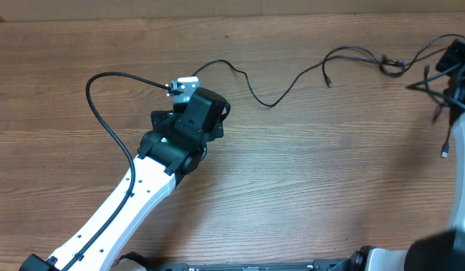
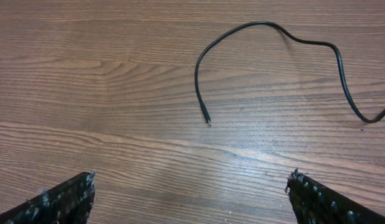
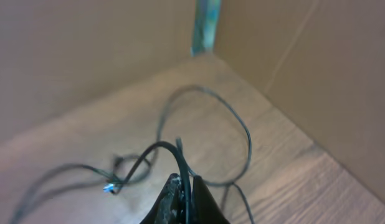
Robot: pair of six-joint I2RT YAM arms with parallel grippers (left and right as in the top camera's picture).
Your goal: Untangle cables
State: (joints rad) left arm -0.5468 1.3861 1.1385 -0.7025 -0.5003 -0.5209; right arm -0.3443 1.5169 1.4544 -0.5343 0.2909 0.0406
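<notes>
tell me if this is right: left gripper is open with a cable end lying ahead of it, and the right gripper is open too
No: the right gripper is shut on a cable, as the right wrist view shows. The rest holds.

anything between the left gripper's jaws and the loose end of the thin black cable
No. Left wrist view shows only bare wooden table between the left gripper and the thin black cable.

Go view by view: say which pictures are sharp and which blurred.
Overhead: sharp and evenly lit, cables crisp against the table. Left wrist: wood grain sharp, open left gripper dark at the frame's bottom. Right wrist: background blurred, right gripper shut on cables.
</notes>
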